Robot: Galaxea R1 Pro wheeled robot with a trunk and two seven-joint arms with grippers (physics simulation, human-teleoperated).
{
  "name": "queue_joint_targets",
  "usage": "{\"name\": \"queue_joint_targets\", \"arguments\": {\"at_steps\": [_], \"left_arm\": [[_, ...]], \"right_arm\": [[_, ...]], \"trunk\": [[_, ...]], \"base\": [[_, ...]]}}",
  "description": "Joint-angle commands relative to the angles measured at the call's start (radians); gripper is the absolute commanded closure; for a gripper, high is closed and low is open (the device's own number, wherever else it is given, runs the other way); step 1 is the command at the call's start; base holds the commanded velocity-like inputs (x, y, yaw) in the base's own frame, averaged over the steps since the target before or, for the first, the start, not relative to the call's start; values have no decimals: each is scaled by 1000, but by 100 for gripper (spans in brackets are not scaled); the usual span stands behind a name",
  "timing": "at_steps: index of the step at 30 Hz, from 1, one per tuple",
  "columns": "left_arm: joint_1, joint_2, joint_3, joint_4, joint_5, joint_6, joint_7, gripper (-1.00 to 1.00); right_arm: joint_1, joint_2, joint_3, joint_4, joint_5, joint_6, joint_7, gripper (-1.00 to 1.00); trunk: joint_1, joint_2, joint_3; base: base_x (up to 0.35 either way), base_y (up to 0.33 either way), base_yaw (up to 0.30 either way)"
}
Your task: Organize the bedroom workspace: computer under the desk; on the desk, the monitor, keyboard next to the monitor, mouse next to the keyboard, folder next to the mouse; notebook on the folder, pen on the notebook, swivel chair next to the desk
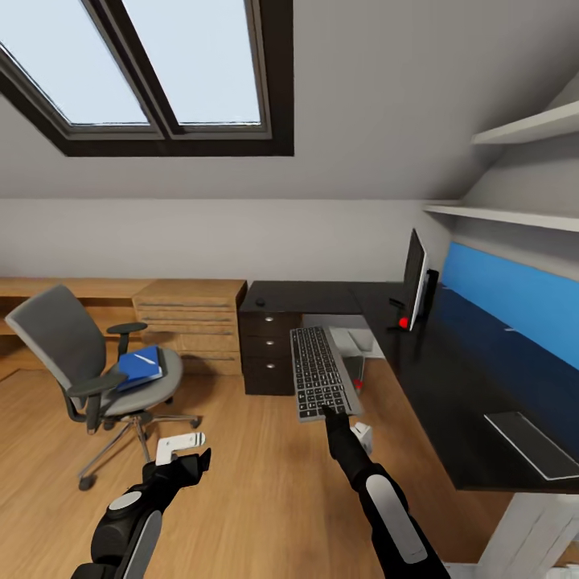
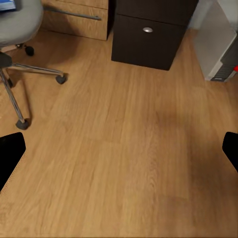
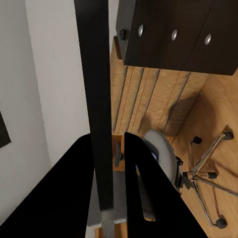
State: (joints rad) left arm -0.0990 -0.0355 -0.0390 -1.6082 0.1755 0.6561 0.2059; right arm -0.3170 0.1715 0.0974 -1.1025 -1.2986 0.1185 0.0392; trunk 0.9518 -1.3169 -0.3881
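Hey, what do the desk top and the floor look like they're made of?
The desk top looks like glossy black laminate or lacquered board: it shows soft reflections of the blue panel. The floor looks like light wood planks with a satin finish, showing grain and seams.

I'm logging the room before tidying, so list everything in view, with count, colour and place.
keyboard: one, dark grey keys, held in the air in front of the desk
desk: one, glossy black, at right
monitor: one, black, on the desk
mouse: one, black, on the desk's far corner
computer: one, grey-silver, under the desk
drawer unit: one, black, under the desk
chair: one, grey, at left
folder: one, blue, on the chair seat
pen: one, white, on the folder
cabinet: one, light wood, by the wall
skylight: one, dark-framed, in the ceiling
left hand: open, above the floor
right hand: shut on the keyboard's near end
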Motion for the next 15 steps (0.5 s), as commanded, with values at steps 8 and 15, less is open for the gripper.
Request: {"name": "queue_joint_targets", "arguments": {"at_steps": [8,15], "left_arm": [[-1,0,-1,-1,10,4,9,-100],[-1,0,-1,-1,10,4,9,-100]], "right_arm": [[-1,0,-1,0,-9,3,1,100],[-1,-1,-2,0,-8,3,1,100]], "trunk": [[-30,56,24],[-57,105,46]], "base": [[319,124,0],[320,97,0]]}}
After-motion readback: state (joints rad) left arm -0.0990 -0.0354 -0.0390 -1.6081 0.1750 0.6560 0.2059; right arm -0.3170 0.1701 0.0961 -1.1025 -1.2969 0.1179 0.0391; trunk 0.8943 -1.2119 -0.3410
